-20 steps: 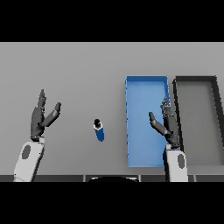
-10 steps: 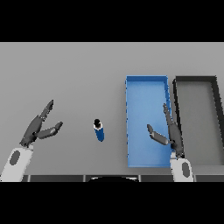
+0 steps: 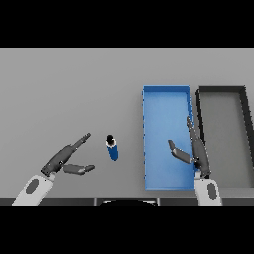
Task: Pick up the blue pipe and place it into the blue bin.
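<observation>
My left hand hangs over the grey table at the lower left, fingers straight and pointing up and to the right, thumb spread away below them, holding nothing. My right hand is over the right edge of the blue bin, near the bin's close end; its fingers are straight and point away from me along the wall, with the thumb stuck out to the left over the bin's floor. It holds nothing either.

The blue pipe stands on the table between my two hands, nearer the left one, just off the tips of my left fingers and not touching them. It is apart from the bin's left wall, with a strip of bare table between the two.

The table beyond and to the left of the pipe is bare grey surface, stretching to the far edge. On the right, the blue bin and a dark bin lie side by side, long sides running away from me, with a narrow gap between them. The dark bin's right wall sits close to the right side of the view.

The pipe is a short, stubby piece, blue along its body with a dark end at the top, standing slightly tilted.

Counting: one pipe, one blue bin, one dark bin, two hands.
</observation>
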### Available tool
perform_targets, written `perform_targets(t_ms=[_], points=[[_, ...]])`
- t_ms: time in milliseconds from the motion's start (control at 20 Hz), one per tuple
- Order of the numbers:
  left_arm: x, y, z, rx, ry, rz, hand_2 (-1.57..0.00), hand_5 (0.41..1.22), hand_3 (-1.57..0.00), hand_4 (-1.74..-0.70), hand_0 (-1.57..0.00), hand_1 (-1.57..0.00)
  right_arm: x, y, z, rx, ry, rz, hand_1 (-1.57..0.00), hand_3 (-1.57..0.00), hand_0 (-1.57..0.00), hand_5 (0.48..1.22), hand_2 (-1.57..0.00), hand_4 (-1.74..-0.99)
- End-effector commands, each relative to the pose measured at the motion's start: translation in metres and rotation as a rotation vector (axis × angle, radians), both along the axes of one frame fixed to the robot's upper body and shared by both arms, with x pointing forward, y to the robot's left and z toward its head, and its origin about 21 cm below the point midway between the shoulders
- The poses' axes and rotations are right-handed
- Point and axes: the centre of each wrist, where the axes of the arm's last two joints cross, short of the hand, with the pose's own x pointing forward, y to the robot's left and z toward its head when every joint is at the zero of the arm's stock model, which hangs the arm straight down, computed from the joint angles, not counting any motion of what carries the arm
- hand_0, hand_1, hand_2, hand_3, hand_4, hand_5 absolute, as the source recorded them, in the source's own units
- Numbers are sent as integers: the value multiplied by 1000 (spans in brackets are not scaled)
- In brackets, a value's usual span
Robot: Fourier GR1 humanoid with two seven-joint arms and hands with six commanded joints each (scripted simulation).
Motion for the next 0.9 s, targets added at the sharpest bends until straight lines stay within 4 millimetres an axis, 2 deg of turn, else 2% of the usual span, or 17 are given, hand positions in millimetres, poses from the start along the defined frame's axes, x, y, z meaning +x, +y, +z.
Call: perform_targets(t_ms=[0, 200, 250, 350, 600, 700, 850], points=[[1, -8, -4, 4, 8, -14, 1, 455, 1, -1138, 1, 1, 0, 3, 2, 6, -2, 2, 1, 1, 1, 617, 1, -1195], [2, -37, -17, -35, 13, -56, 1, 452, 1, -1147, 1, 1, 2, 5, -1, 11, 10, 6, 1, 1, 1, 627, 1, -1218], [4, -41, -20, -50, -7, -61, 1, 456, 1, -1151, 1, 1, -2, 1, -1, 8, 1, 4, 1, 1, 1, 626, 1, -1217], [11, -58, -26, -54, -2, -58, 1, 460, 1, -1155, 1, 1, -1, 7, 0, 11, 12, 7, 1, 1, 1, 622, 1, -1211], [28, -82, -36, -85, -9, -66, 1, 456, 1, -1120, 1, 1, -3, 3, -1, 9, 10, -1, 1, 1, 1, 634, 1, -1211], [28, -87, -41, -45, -14, -56, 1, 435, 1, -1076, 1, 1, -3, -3, 2, 8, 2, -1, 1, 1, 1, 639, 1, -1220], [32, -104, -47, -59, -5, -67, 1, 420, 1, -1062, 1, 1, -5, 0, -4, 0, 8, -1, 1, 1, 1, 645, 1, -1214]])
